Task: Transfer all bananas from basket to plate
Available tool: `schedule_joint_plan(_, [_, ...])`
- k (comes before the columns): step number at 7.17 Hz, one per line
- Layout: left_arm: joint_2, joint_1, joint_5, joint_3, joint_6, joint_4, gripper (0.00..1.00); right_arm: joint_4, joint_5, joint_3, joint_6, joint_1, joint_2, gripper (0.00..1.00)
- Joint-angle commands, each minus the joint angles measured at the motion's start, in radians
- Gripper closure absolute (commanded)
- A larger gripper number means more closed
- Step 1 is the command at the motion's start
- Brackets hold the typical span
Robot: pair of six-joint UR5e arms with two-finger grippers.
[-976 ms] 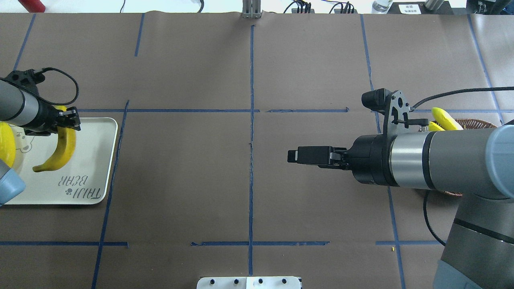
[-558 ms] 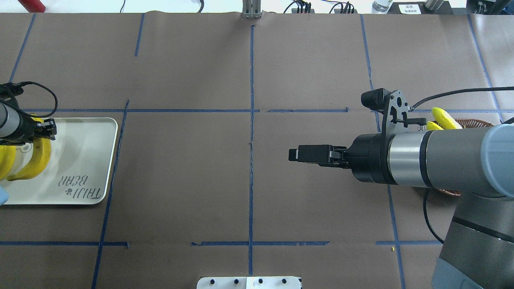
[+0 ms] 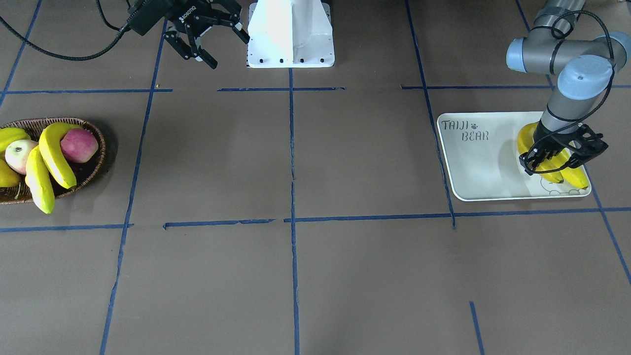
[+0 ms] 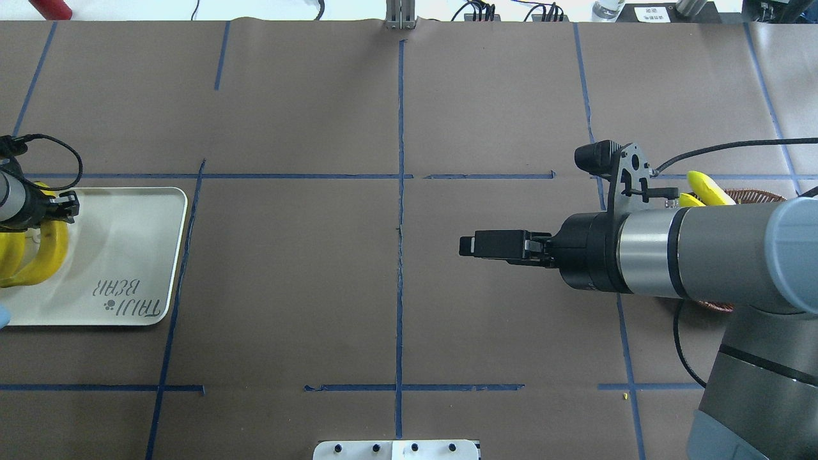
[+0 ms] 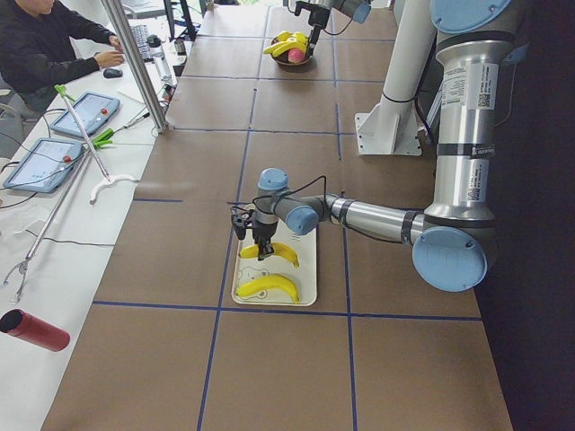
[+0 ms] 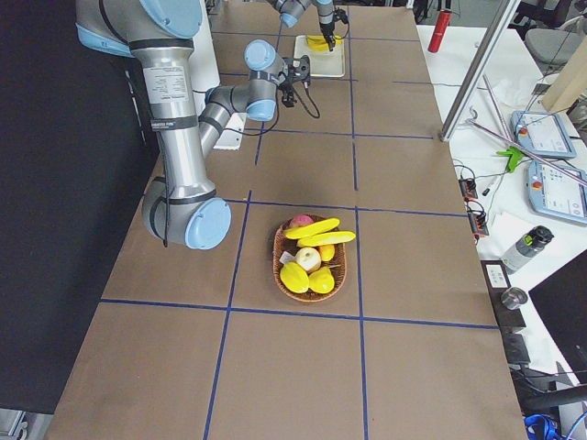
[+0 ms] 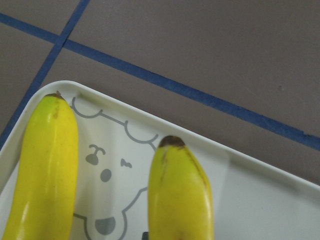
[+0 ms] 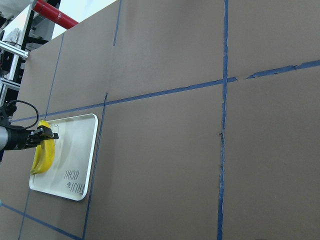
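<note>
Leftward across the plate the left gripper has travelled since a second ago, taking its banana with it. Its fingers are clamped across that banana's middle, and the fruit now sits just beside a second banana lying at the plate's left end, with the printed bear face showing between their tips. Whether the gripped banana rests on the plate or hangs just above it cannot be told. The plate lies at the table's left end, well apart from the basket at the right end. Two more bananas lie side by side in the basket, one poking out over its far rim, together with a red-pink apple, a paler apple and some short yellow fruit. The right gripper hangs in the air over the table's right half, away from the basket, its jaws spread wide and holding nothing.
</note>
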Motion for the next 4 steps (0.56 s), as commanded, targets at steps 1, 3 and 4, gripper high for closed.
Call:
schedule_joint_plan(1, [0.021, -0.004, 0.005, -0.004, 0.176, -0.002, 0.01, 0.000, 0.000, 0.000, -0.001, 0.002, -0.001, 0.00])
schedule_joint_plan(3, [0.015, -0.013, 0.005, -0.042, 0.175, 0.000, 0.01, -0.002, 0.008, -0.003, -0.002, 0.021, -0.009, 0.00])
schedule_joint_plan(4, [0.011, -0.039, -0.003, -0.095, 0.176, 0.011, 0.01, -0.003, 0.023, -0.003, -0.010, 0.040, -0.027, 0.00])
